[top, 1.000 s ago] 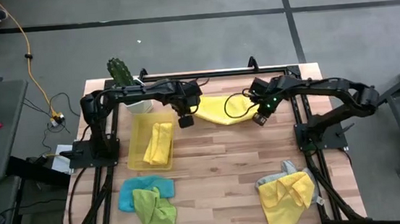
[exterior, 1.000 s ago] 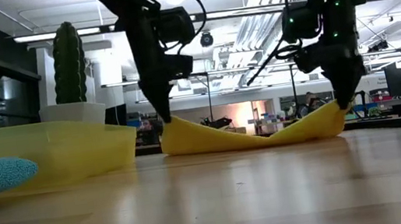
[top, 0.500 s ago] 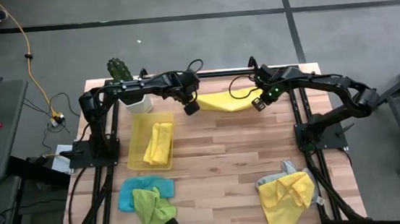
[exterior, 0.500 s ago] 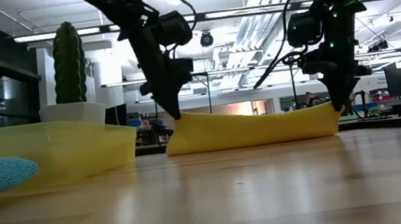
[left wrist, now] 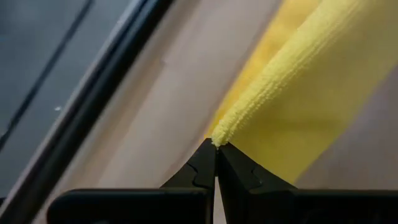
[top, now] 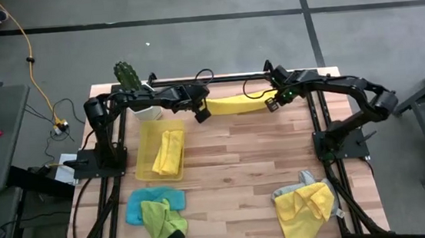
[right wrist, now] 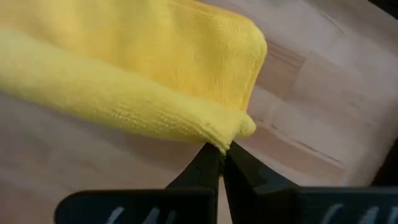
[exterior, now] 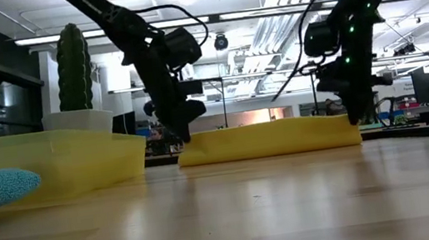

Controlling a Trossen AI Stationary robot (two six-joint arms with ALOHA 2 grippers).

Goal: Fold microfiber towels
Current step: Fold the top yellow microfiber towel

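A bright yellow towel [top: 236, 104] lies as a narrow folded strip along the table's far edge, stretched between my two grippers; it also shows in the low view [exterior: 268, 138]. My left gripper [top: 200, 114] is shut on its left end. My right gripper [top: 271, 104] is shut on its right end. In the left wrist view [left wrist: 292, 81] and the right wrist view [right wrist: 143, 74] the cloth lies doubled over on the wood. My left gripper pinches the towel's left corner [left wrist: 217, 138] between its two fingers, at their free ends. The fingers slant down from above. The cloth lies low on the table, stretched toward the other gripper. My right gripper pinches the towel's right corner [right wrist: 225, 140], a bunched fold of several layers, between its two fingers at their free ends. The fingers come slanting down from above. The strip lies on the wood.
A translucent yellow tray [top: 147, 150] with a folded yellow towel [top: 169, 153] stands at the left. A blue and a lime green towel [top: 159, 212] lie near left; yellow and grey towels [top: 305, 203] near right. A potted cactus [top: 128, 80] stands far left.
Both grippers have carried the towel's near edge toward the table's far edge and down, folding the cloth over itself. The towel, sagging in the middle a second ago, now lies as a flat narrow strip by the far edge.
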